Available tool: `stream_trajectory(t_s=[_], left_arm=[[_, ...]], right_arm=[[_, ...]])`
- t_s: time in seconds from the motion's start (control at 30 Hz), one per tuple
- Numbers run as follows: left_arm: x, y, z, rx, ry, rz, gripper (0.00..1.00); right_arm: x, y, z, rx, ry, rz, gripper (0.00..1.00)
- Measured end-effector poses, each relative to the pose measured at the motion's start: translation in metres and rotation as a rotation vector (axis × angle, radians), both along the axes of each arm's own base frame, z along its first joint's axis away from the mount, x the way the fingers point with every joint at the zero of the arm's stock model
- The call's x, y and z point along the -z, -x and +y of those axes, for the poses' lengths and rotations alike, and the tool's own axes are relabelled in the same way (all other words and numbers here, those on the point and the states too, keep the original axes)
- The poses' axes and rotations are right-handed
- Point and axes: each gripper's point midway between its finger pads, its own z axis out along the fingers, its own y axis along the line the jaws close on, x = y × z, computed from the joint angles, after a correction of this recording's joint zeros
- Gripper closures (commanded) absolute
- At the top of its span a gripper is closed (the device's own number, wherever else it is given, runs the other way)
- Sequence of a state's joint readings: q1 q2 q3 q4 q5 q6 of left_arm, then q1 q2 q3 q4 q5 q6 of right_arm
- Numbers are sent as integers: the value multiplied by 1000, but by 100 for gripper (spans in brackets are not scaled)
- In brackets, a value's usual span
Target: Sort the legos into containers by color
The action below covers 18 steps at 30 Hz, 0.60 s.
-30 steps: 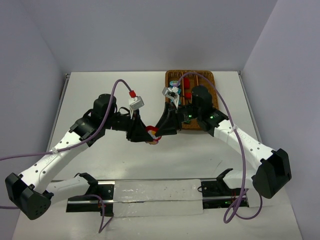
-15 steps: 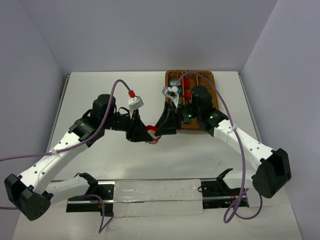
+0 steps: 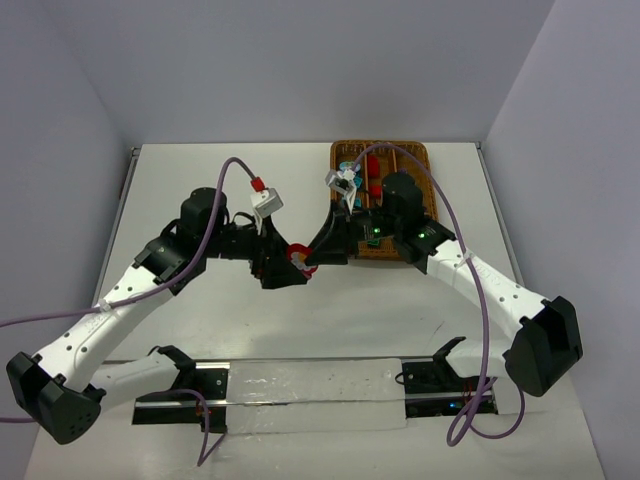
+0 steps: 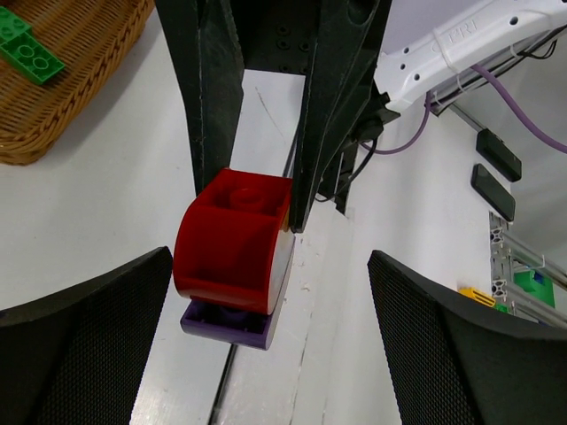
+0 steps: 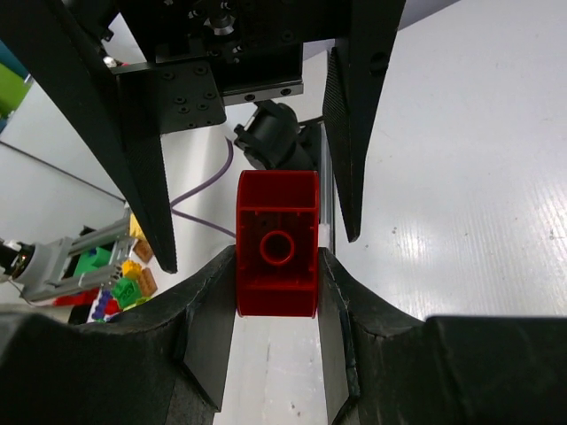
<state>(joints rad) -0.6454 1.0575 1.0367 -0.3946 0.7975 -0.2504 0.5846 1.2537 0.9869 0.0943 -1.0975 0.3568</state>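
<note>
Above the middle of the table a red curved lego (image 3: 298,256) is clamped between the pads of my right gripper (image 5: 277,257), which is shut on it. In the left wrist view a purple lego (image 4: 227,320) sits against the lower side of the red lego (image 4: 232,239). My left gripper (image 4: 270,257) faces the right one, open, with its fingers (image 4: 80,345) spread wide on either side of the two legos and touching neither. The wicker tray (image 3: 380,146) of containers stands behind the right arm and holds red, teal and green legos (image 4: 31,57).
The purple cables loop over both arms. The right arm's wrist (image 3: 400,205) hangs over the tray's near part. A black rail (image 3: 300,385) runs along the table's near edge. Loose coloured bricks (image 5: 115,283) show beyond the table in the right wrist view.
My left gripper has gone from shut to wide open, letting go of the legos. The right gripper keeps its hold. Both grippers have shifted slightly toward the back of the table.
</note>
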Motion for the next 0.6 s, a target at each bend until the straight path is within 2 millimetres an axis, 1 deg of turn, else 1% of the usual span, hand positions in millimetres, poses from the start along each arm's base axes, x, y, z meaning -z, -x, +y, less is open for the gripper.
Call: stream_trajectory(t_s=[0.13, 0.27, 0.37, 0.47, 0.6], left_arm=[[2, -9, 4, -37, -6, -1, 1], [12, -26, 17, -100, -14, 20, 1], [15, -33, 27, -111, 7, 51, 1], [15, -34, 32, -98, 31, 69, 1], [10, -24, 28, -32, 71, 79, 1]], right_arm=[[1, -6, -3, 31, -4, 14, 100], [6, -10, -9, 60, -1, 33, 100], [7, -13, -14, 78, -3, 35, 100], [5, -14, -16, 84, -9, 31, 100], [1, -14, -16, 83, -21, 26, 100]])
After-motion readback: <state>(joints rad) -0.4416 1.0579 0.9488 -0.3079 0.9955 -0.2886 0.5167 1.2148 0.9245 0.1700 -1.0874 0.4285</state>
